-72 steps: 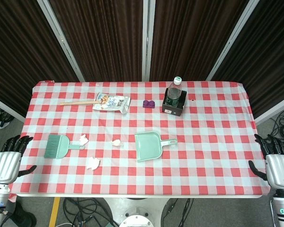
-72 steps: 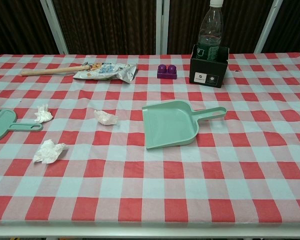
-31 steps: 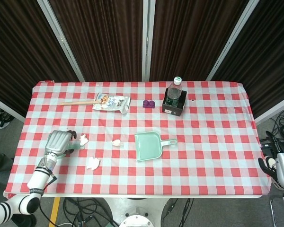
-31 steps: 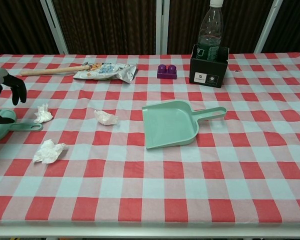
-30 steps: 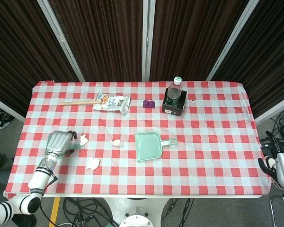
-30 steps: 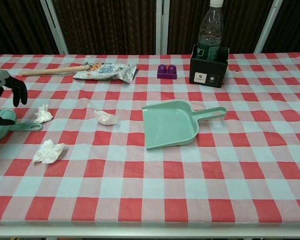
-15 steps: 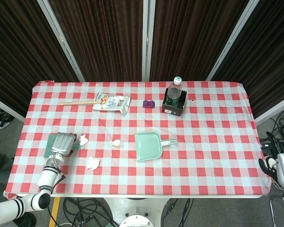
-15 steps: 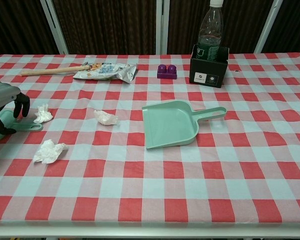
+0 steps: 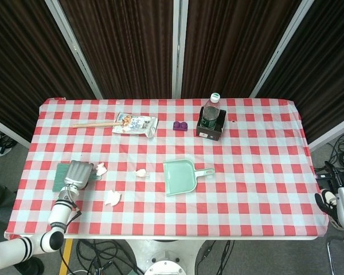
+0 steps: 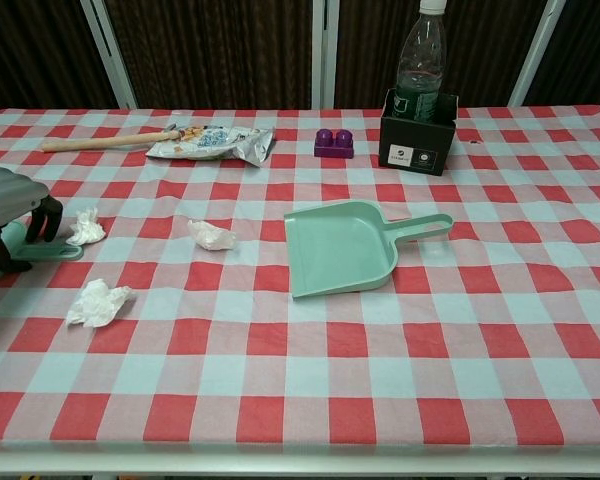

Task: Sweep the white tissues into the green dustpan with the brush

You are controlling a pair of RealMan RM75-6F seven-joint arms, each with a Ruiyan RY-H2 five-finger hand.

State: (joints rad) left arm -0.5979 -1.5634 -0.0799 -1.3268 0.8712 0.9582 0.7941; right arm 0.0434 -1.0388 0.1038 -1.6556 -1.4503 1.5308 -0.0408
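Observation:
The green brush (image 9: 62, 176) lies at the table's left edge, its handle (image 10: 52, 251) pointing right. My left hand (image 9: 77, 173) (image 10: 10, 215) is lowered over that handle, fingers (image 10: 46, 222) on the far side and thumb on the near side, with a gap still showing. Three crumpled white tissues lie nearby: one (image 9: 101, 169) (image 10: 85, 227) beside the handle tip, one (image 9: 141, 172) (image 10: 212, 235) towards the middle, one (image 9: 112, 198) (image 10: 98, 302) nearer the front. The green dustpan (image 9: 180, 176) (image 10: 340, 250) sits mid-table, mouth facing front-left. My right hand (image 9: 341, 203) hangs empty past the table's right edge.
Along the back lie a wooden-handled tool (image 9: 94, 123), a snack packet (image 9: 135, 123) (image 10: 212, 143), a purple block (image 9: 180, 125) (image 10: 333, 143) and a bottle in a black box (image 9: 211, 119) (image 10: 418, 130). The cloth is red and white checked.
My left hand came up from beside the table, moved over the brush and lowered onto its handle. The right hand stayed at about the same height at the right edge. Brush, tissues and dustpan have not moved.

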